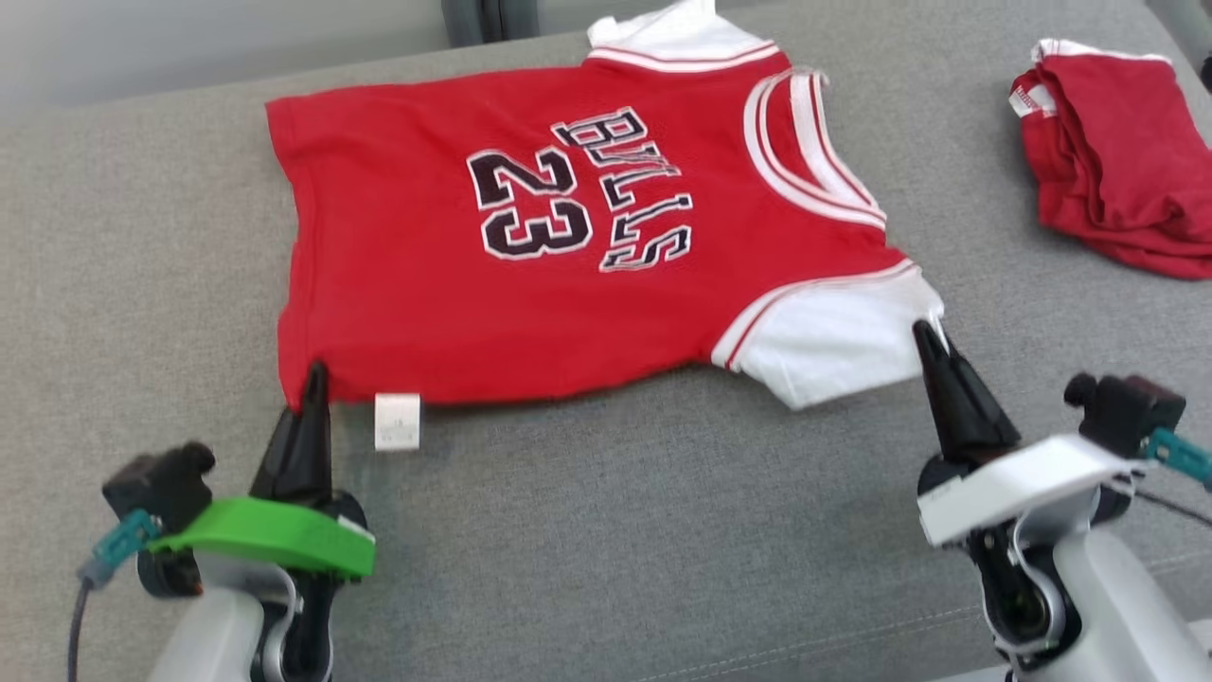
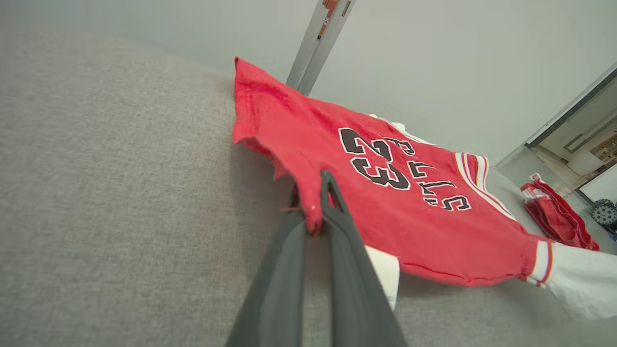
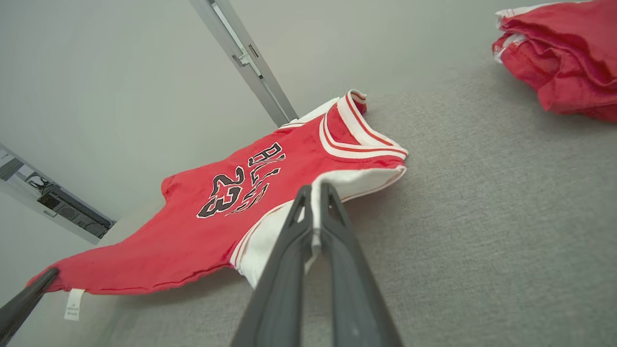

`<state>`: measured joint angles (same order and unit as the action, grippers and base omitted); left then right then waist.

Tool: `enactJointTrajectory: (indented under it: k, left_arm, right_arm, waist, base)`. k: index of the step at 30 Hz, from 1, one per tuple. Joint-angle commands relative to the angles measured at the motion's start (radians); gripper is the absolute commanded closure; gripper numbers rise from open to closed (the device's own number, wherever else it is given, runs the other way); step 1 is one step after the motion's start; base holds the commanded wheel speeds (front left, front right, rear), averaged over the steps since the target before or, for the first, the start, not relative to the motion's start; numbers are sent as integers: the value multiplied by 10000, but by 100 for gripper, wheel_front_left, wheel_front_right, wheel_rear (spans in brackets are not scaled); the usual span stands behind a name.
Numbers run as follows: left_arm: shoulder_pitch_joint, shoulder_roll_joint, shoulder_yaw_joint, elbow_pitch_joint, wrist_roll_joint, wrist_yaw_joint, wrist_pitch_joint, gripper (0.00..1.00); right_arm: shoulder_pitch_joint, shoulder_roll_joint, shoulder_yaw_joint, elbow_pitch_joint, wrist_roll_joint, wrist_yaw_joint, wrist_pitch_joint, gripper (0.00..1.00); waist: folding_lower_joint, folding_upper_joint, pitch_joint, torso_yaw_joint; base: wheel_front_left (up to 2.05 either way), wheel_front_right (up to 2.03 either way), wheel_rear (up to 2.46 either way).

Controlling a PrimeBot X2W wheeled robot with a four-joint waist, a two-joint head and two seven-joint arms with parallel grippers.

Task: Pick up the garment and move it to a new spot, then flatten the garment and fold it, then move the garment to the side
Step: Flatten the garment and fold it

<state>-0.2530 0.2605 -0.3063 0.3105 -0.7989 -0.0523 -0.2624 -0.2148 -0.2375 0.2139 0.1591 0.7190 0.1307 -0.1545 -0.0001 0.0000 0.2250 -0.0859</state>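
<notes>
Jersey (image 1: 407, 313) spread flat on grey cushion (image 1: 606, 530), unfolded. Left gripper (image 1: 314, 379) pinches hem corner (image 2: 313, 212), right gripper (image 1: 926, 341) pinches white sleeve (image 1: 833, 350) (near edge lifted). Folding, side move remain.

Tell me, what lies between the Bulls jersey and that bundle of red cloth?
Nothing: the head view shows bare grey surface between the jersey and the red bundle; the right wrist view agrees.
</notes>
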Motion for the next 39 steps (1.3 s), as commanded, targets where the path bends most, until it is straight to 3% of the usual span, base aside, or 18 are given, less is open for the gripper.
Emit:
enactJointTrajectory:
  k: [1,12,20,30,39]
  left_arm:
    - [355,-69,110,-26,155,-28,-26,100]
    - [2226,-708,622,-51,499,11,-27,100]
    - [2905,-725,749,-69,776,72,-27,100]
    - [2545,-889,532,134,819,-100,-18,100]
    - [2155,-874,379,397,799,-199,39,100]
  right_arm:
    - [413,108,-167,-240,-176,-3,142,100]
    - [3378,1125,-1664,-1962,-1009,-3,1547,100]
    - [5025,1611,-1994,-2838,-1261,-3,2466,100]
    - [4410,1802,-2323,-2715,-1333,-3,2557,100]
    - [2975,1316,-2213,-2141,-1583,-3,2774,100]
  waist:
    - [1,0,-284,18]
    - [1,0,-924,82]
    - [1,0,-1062,234]
    - [1,0,-1054,311]
    - [1,0,-1054,393]
  base:
    - [0,0,0]
    - [0,0,0]
    - [0,0,0]
    - [0,0,0]
    - [0,0,0]
